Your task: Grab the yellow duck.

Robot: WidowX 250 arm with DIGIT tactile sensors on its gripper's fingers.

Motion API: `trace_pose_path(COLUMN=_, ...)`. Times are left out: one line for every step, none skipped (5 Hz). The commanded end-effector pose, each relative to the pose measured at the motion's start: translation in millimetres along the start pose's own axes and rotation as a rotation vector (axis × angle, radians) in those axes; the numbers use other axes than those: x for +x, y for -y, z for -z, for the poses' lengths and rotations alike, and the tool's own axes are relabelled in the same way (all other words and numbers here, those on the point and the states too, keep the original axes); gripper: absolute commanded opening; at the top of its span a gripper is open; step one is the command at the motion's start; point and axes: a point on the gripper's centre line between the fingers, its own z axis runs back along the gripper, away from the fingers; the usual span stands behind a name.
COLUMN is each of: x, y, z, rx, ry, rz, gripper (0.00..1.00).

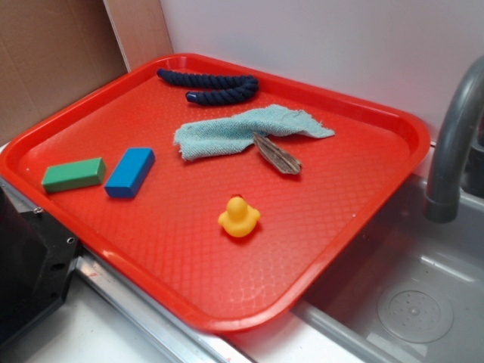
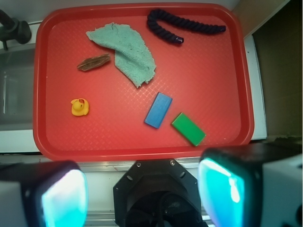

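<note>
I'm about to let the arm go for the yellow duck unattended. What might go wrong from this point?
1. The yellow duck looks small, rounded and glossy, so it might squirt out of the closing claw.
2. The claw sits open high above the red tray's near edge, far from the duck; a slightly misaimed descent could knock the free-standing duck aside.
3. Little clutter risk: the wood piece and blue block lie well apart from it.

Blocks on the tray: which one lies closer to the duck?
The blue block; the green block lies beyond it, farther from the yellow duck.
</note>
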Motion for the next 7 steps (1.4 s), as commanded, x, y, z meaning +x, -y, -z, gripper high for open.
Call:
trace_pose_path(x=0.0, y=0.0, z=0.0, rx=0.0, ry=0.0, rz=0.0, gripper=1.0)
trace_pose_path(x=16.0, y=35.2, z=53.6, rx=-0.006, ry=-0.117, rz=-0.258, gripper=1.0)
trace_pose_path(x=35.1, y=58.7, z=99.0, rx=0.02, ry=-0.143, rz=-0.494, gripper=1.0)
trace_pose_path(x=35.1, y=58.7, z=99.0, rx=0.02, ry=-0.143, rz=-0.494, gripper=1.0)
trace_pose_path(x=35.1, y=58.7, z=99.0, rx=0.02, ry=-0.143, rz=-0.494, gripper=1.0)
trace_pose_path(x=35.2, y=73.5, z=147.6, rx=0.004, ry=-0.014, rz=-0.35, gripper=1.0)
trace_pose_path(x=37.2, y=86.1, z=172.7, rx=0.029, ry=-0.006, rz=-0.297, gripper=1.0)
